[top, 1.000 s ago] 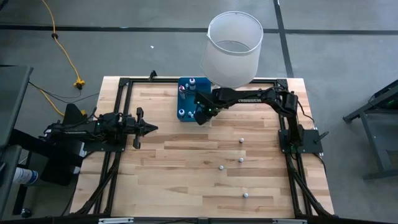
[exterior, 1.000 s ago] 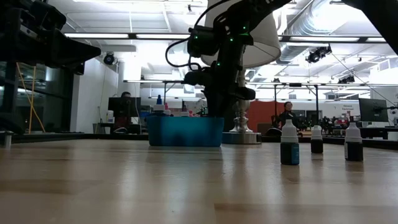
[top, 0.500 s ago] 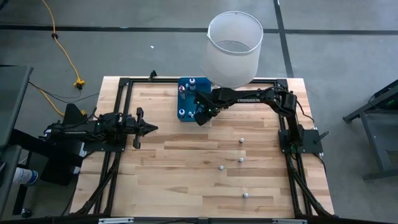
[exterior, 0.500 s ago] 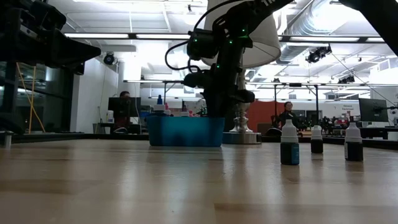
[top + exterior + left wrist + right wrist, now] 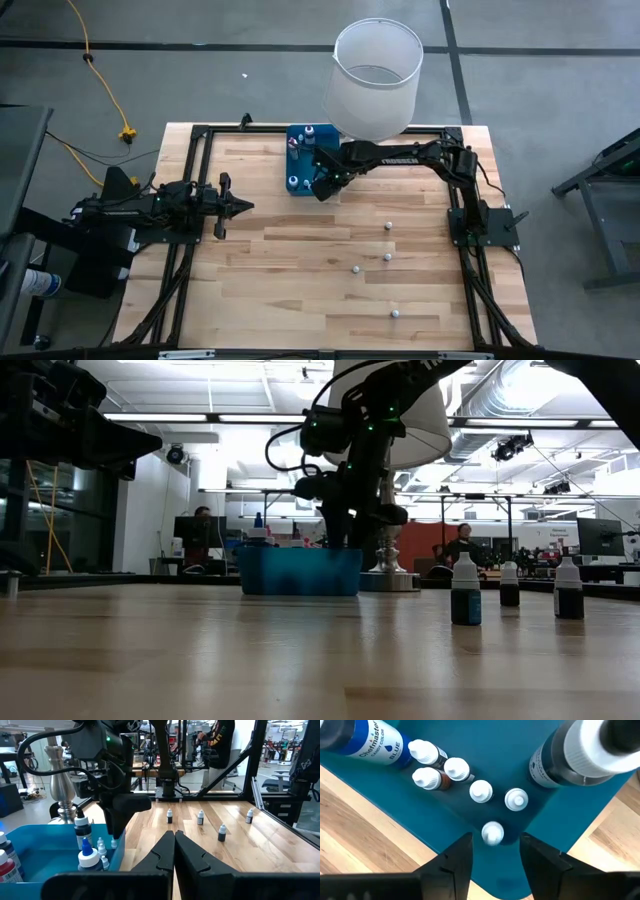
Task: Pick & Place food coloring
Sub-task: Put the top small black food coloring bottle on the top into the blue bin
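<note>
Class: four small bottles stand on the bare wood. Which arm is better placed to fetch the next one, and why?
The right. Its open hand hovers over the blue bin, on the same side as the loose bottles. The left hand is shut, parked farther off.

Legible text, right wrist view: a blue-bodied bottle [image 5: 367,742] standing in the blue tray [image 5: 445,820] is showing dark lettering reading "Chefmaster", "CANDY COLOR" and "BLUE". A dark bottle [image 5: 555,767] in the same tray is carrying a small printed label, too small to read. High view: the right arm [image 5: 400,155] is bearing a line of pale lettering reading "TROSSEN". Nothing else is reading legibly.
</note>
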{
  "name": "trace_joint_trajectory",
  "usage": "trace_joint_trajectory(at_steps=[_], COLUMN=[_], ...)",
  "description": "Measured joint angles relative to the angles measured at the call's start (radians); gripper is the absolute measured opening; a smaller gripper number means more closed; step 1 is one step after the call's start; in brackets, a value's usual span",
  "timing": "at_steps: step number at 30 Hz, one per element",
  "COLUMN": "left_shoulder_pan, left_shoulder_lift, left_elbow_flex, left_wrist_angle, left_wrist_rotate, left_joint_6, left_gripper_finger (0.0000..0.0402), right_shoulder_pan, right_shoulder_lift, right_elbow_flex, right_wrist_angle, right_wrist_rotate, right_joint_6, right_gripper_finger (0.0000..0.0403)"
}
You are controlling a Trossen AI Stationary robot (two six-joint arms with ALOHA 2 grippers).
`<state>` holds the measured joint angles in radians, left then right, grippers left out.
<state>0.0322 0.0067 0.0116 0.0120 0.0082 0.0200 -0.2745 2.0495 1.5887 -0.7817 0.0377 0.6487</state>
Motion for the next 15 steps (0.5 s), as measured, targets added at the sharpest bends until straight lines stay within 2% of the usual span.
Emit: trace_joint_trajectory(at_steps=[6, 15], left_shoulder_pan=[0.000, 0.000], left_shoulder_lift=[0.000, 0.000], left_elbow_flex=[0.000, 0.000], left_wrist_angle=[0.000, 0.000], left_wrist_rotate=[0.000, 0.000], left_joint_6=[0.000, 0.000], left_gripper_finger=[0.0000, 0.0000], right_shoulder_pan=[0.000, 0.004], right_shoulder_lift=[-0.002, -0.003], right_elbow_flex=[0.009, 0.098], right_wrist_angle=[0.001, -0.023], right_wrist_rotate=[-0.003, 0.007], right_joint_6=[0.001, -0.002], right_gripper_finger=[0.0152, 0.0152])
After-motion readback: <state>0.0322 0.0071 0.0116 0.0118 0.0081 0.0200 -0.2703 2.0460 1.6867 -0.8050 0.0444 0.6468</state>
